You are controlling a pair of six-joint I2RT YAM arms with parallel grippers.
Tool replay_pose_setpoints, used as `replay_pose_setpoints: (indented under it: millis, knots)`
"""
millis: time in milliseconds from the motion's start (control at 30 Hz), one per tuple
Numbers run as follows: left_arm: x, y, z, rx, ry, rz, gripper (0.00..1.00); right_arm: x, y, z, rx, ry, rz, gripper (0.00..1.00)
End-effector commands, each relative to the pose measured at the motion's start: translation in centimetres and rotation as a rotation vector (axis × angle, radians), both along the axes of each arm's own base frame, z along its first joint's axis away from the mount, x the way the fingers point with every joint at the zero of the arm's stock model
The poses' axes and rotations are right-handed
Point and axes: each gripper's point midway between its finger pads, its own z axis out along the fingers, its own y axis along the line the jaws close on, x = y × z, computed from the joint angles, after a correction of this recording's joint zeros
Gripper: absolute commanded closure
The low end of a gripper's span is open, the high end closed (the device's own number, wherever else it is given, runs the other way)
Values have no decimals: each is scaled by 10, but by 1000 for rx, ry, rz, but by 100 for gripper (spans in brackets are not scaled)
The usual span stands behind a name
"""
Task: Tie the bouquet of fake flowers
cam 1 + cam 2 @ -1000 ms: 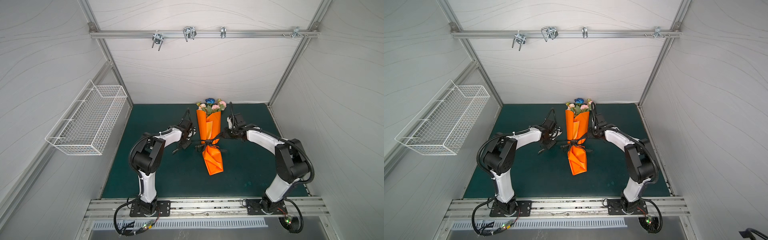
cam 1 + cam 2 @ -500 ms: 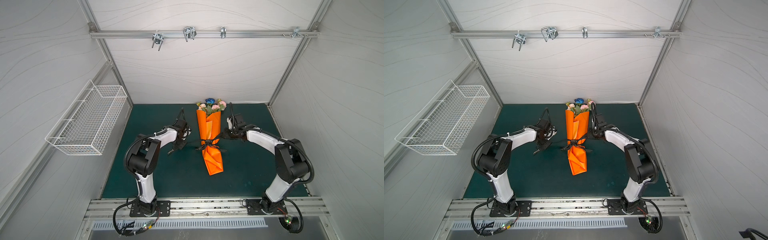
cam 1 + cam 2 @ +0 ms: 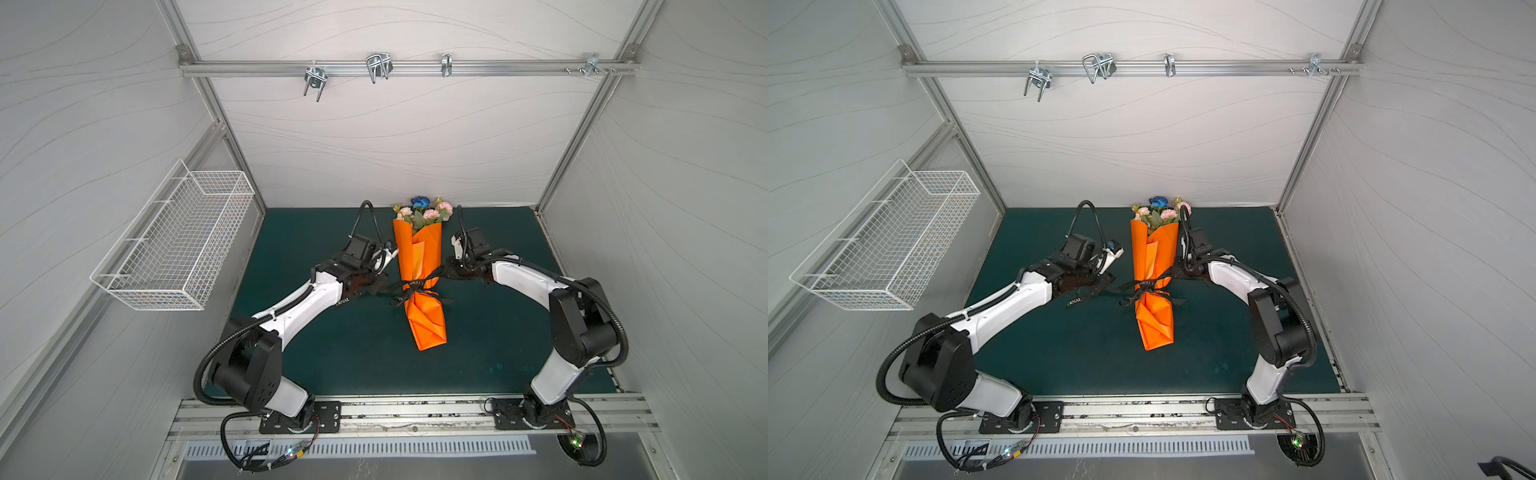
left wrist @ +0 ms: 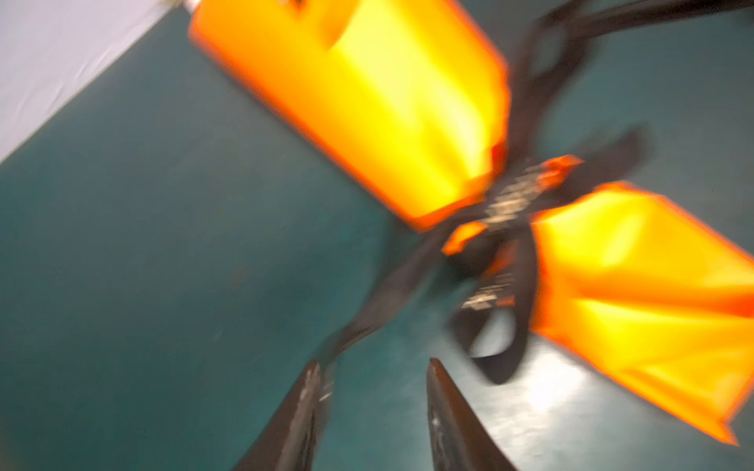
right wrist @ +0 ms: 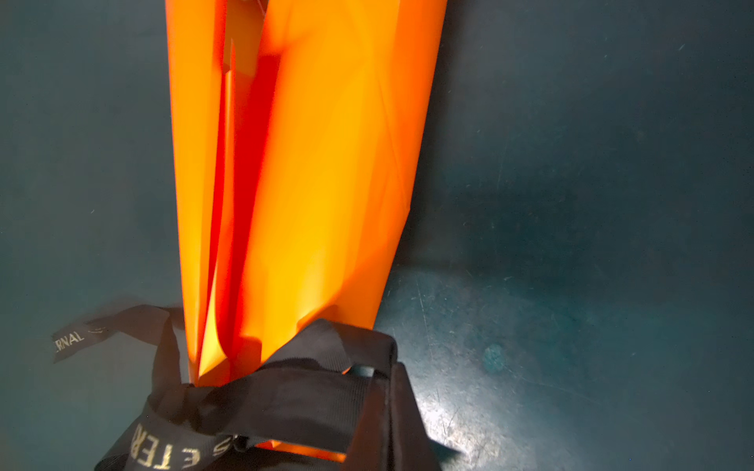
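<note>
Orange-wrapped bouquet (image 3: 422,214) | left gripper (image 4: 373,363) spread, just beside it | right gripper (image 5: 385,379) opposite side, pinching ribbon (image 5: 285,399)

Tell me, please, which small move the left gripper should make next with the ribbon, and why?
Probably move the still-open left gripper inward over the bouquet to the knot of the black ribbon. It is open and holds nothing, while the right gripper is shut on the opposite strand, so the knot around the orange wrapping paper looks ready for tightening.
</note>
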Motion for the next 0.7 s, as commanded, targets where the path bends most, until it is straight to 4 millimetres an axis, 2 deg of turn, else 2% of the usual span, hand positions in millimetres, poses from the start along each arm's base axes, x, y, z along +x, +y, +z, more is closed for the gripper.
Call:
replay_pose_setpoints:
  millis: [0, 200, 300, 433, 667]
  knots:
    - [-13, -37, -7, -40, -23, -89, 56, 0, 7, 9, 14, -4, 19, 100]
    - [-22, -53, -51, 140, 5, -126, 56, 0, 9, 10, 20, -5, 19, 100]
    - [-13, -53, -61, 193, -8, -99, 56, -1, 10, 8, 18, -3, 23, 100]
    - [-3, -53, -64, 213, -23, -63, 56, -2, 12, 6, 17, 0, 27, 100]
    - [1, -49, -57, 213, -54, -36, 60, -1, 13, 5, 17, 1, 30, 100]
